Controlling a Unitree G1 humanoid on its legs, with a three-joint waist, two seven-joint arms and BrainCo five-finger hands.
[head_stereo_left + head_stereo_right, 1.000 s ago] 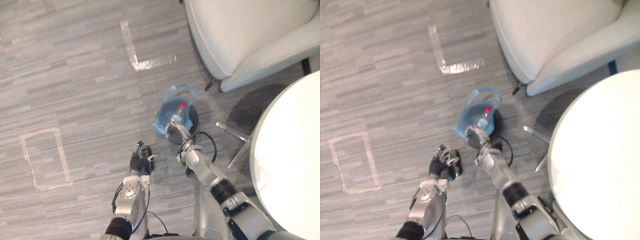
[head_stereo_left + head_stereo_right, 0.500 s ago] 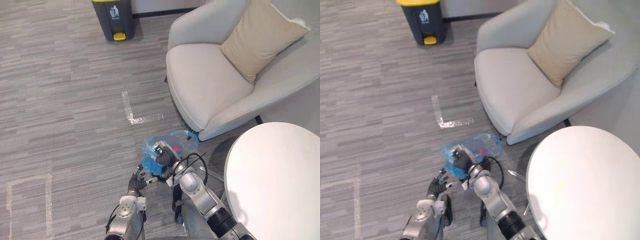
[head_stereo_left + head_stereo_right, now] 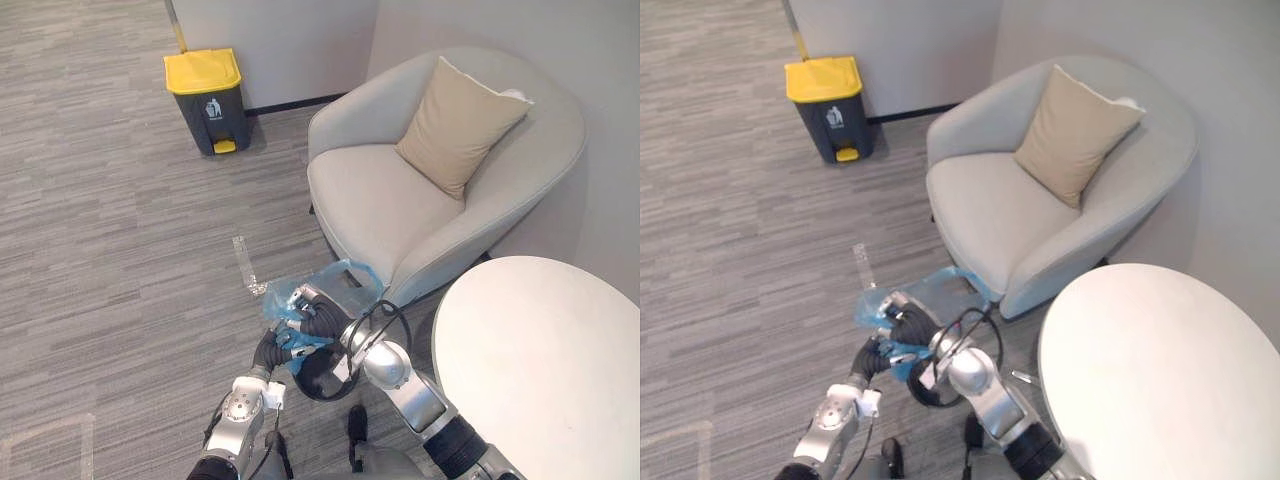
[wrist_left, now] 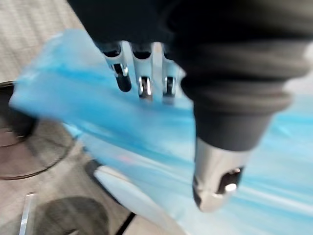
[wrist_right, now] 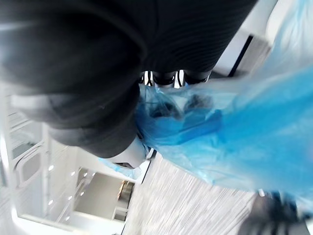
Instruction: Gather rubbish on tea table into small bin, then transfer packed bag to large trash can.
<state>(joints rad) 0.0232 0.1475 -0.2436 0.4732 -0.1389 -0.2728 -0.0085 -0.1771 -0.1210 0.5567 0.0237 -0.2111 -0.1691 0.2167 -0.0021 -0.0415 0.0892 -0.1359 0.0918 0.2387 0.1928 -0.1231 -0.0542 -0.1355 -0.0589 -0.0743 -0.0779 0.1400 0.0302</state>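
Observation:
A blue plastic bag [image 3: 338, 281] of rubbish hangs just above the floor in front of the armchair. My right hand [image 3: 318, 318] is shut on its bunched top, and the right wrist view has blue film [image 5: 210, 132] wrapped round the curled fingers. My left hand [image 3: 270, 350] is right beside it, lower and to the left, its straight fingers [image 4: 144, 85] against the blue film [image 4: 98, 122]. The small black bin [image 3: 320, 378] sits on the floor just under both hands. The large trash can [image 3: 207, 100], grey with a yellow lid, stands far off by the wall.
A light grey armchair [image 3: 400, 200] with a beige cushion [image 3: 455, 125] stands close on the right of the bag. The round white tea table [image 3: 545, 370] fills the lower right. Open grey carpet with a tape mark [image 3: 245, 265] lies between me and the trash can.
The camera has tilted up, bringing the chair and trash can into view. My right hand has raised the blue bag out of the small bin, and my left hand has moved up against it.

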